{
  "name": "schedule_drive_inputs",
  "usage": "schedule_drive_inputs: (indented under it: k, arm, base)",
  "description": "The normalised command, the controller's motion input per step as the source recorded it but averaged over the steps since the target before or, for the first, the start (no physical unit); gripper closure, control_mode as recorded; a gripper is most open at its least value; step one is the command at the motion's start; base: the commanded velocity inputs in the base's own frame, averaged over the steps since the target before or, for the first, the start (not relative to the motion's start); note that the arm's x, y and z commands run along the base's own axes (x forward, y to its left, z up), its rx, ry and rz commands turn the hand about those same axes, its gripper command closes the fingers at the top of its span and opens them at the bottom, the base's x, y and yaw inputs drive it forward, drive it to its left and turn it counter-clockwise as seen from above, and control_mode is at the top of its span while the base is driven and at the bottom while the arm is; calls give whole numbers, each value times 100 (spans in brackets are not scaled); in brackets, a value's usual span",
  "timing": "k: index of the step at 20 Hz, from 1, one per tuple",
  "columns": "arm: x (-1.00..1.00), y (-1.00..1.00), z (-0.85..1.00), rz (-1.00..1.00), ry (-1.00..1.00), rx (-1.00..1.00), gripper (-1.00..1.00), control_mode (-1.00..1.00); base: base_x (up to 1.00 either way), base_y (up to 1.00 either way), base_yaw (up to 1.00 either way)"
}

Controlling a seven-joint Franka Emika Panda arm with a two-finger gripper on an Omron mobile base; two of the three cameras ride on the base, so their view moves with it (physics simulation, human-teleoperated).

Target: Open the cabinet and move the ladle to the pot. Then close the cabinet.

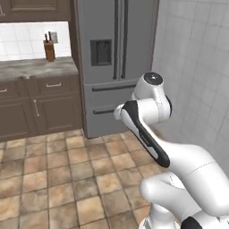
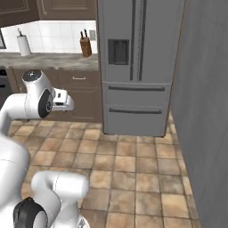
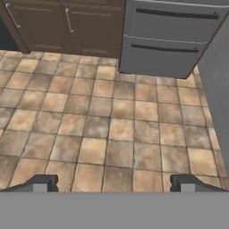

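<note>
The 3 rendered views are evenly and softly lit, with no clear light source and almost no cast shadows. The white backsplash (image 1: 27, 42) is the brightest area, nearly washed out. The refrigerator (image 2: 138, 67) shows flat grey with no glare. All pictures are low in resolution and slightly soft; floor tiles (image 3: 112, 120) look blurred.

The fridge (image 1: 114, 62) looks like matt brushed metal, the lower cabinets (image 3: 67, 24) dark wood, the floor (image 3: 112, 125) mottled stone tile.
</note>
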Motion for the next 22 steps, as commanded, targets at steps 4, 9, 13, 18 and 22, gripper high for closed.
schedule_drive_inputs:
  k: [4, 9, 13, 18, 22]
  arm:
    - [0, 0, 0, 0, 0, 0, -100, 100]
    - [0, 0, 0, 0, 0, 0, -100, 100]
    - [0, 0, 0, 0, 0, 0, -100, 100]
    - [0, 0, 0, 0, 0, 0, -100, 100]
    - [0, 0, 0, 0, 0, 0, -100, 100]
  base:
    - [100, 70, 4]
    - [100, 59, 19]
    - [100, 64, 13]
    - [100, 56, 10]
    - [100, 55, 9]
